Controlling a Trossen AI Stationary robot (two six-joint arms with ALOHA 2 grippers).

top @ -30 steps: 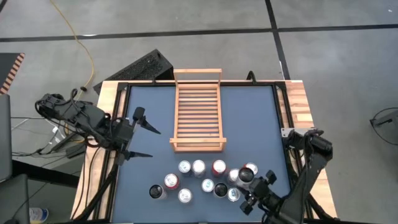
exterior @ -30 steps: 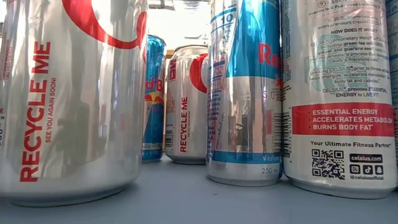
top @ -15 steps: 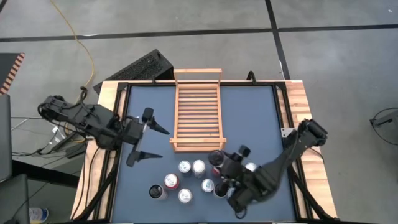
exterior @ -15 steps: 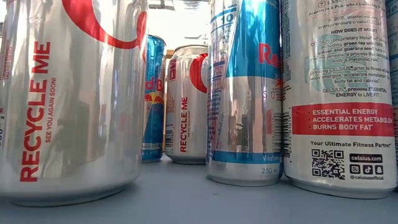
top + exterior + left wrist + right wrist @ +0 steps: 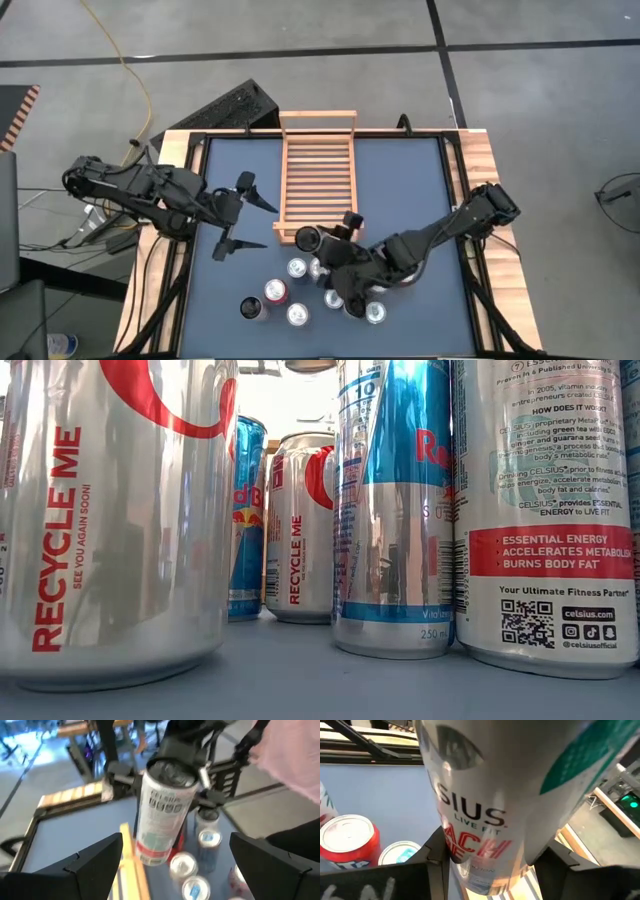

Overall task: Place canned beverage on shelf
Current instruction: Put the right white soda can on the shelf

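The shelf (image 5: 318, 178), a light-wood slatted rack with a rail at each short end, lies in the middle of the dark table. My right gripper (image 5: 322, 242) reaches in from the table's right and is shut on a white canned beverage (image 5: 309, 238), just above the shelf's near rail (image 5: 318, 232). The left wrist view shows the same can (image 5: 161, 810) tilted, its top (image 5: 170, 771) up. My left gripper (image 5: 266, 226) hovers open left of the shelf's near end, its fingers pointing at the can without touching it. My right gripper pinches the can's side wall (image 5: 462, 837) between its two fingers (image 5: 210, 796), on the middle to lower part of the body, well below the top rim. The fingers come nearly level from the table's right and lie across the can. The can is lifted clear and tilted.
Several other cans (image 5: 297, 290) stand in a cluster between the shelf and the table's near edge, right under my right arm; they fill the low view (image 5: 300, 530). A raised black frame (image 5: 480, 160) runs along the table's sides. Bare tabletop lies on both sides of the shelf.
My right gripper has swung from the near right corner toward the table's left and far side, rising to the shelf's near rail and rolling its wrist. The can has come up out of the cluster and tipped. My left gripper has drifted slightly toward the shelf.
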